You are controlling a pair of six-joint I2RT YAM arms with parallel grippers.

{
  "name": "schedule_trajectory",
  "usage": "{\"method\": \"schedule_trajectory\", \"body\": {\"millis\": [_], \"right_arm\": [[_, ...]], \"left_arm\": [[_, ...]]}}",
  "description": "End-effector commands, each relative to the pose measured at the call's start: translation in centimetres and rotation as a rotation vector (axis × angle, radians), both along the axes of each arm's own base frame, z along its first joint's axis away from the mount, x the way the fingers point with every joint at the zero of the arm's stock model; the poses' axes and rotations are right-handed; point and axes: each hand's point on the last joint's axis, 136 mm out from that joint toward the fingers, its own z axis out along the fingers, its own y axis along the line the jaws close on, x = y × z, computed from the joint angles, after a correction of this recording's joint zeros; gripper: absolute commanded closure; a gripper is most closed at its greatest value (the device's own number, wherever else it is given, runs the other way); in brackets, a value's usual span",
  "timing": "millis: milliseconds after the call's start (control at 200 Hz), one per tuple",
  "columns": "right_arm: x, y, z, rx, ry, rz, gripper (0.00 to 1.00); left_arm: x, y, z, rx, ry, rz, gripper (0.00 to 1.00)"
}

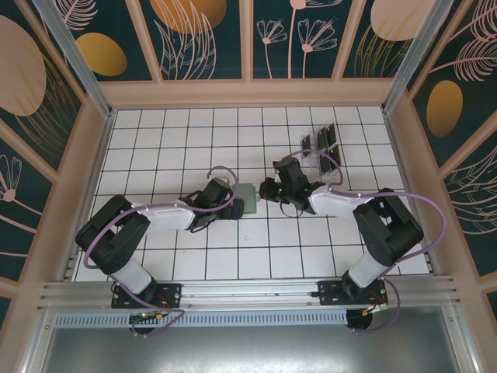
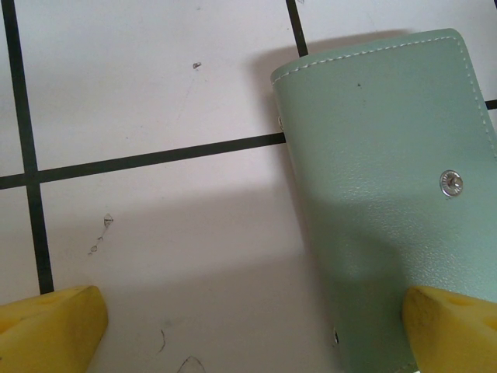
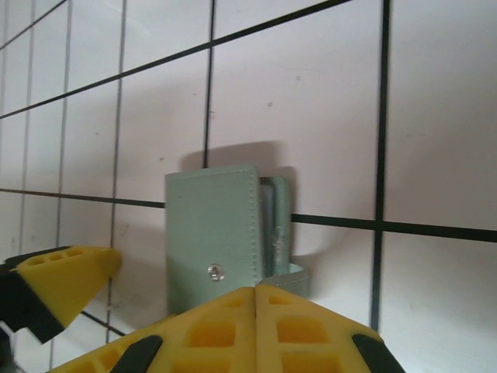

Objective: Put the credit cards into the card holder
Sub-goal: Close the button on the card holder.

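Nearest you, the tiled counter [image 1: 233, 260] in front of the bases lies open, so both arms have room to draw back. At mid-counter the holder [image 1: 247, 193] lies flat between the two end effectors. Your left end effector [image 2: 248, 334] is spread wide and low over the tiles, with one fingertip [image 2: 454, 326] at the holder's edge and the other out on bare tile. Your right end effector [image 3: 256, 299] is pressed together right at the holder's opposite side, and I see nothing pinched between its tips. Treat the holder as light and soft. It has a stitched, leather-like skin with a snap [image 2: 451, 183], so it will likely slide on the glossy tile and flex when pushed. Pin it down or take it by a stitched edge away from the snap, then lift the loose leaf that shows along one side in the right wrist view. Farther on, toward the far right corner, the cards [image 1: 320, 138] stand in a clear rack [image 1: 324, 158], well apart from the holder. They look thin, stiff and slick, so pinch one across its top edge. The right wall is near the rack, so approach from the counter's middle.
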Motion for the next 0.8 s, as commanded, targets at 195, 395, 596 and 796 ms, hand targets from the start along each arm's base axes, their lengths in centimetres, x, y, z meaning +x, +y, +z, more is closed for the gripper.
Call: {"method": "schedule_trajectory", "body": {"millis": [195, 395, 596, 796], "right_arm": [[-0.1, 3.4, 0.6, 0.106, 0.012, 0.064, 1.00], [0.1, 4.6, -0.1, 0.115, 0.027, 0.083, 1.00], [0.1, 5.3, -0.3, 0.125, 0.037, 0.094, 1.00], [-0.1, 5.8, -0.6, 0.133, 0.046, 0.104, 1.00]], "left_arm": [[-0.7, 0.8, -2.1, 0.041, 0.052, 0.003, 0.02], [-0.7, 0.8, -2.2, 0.043, 0.055, 0.000, 0.02], [-0.8, 0.7, -2.2, 0.045, 0.057, -0.006, 0.02], [-0.7, 0.7, -2.2, 0.044, 0.056, -0.006, 0.02]]}}
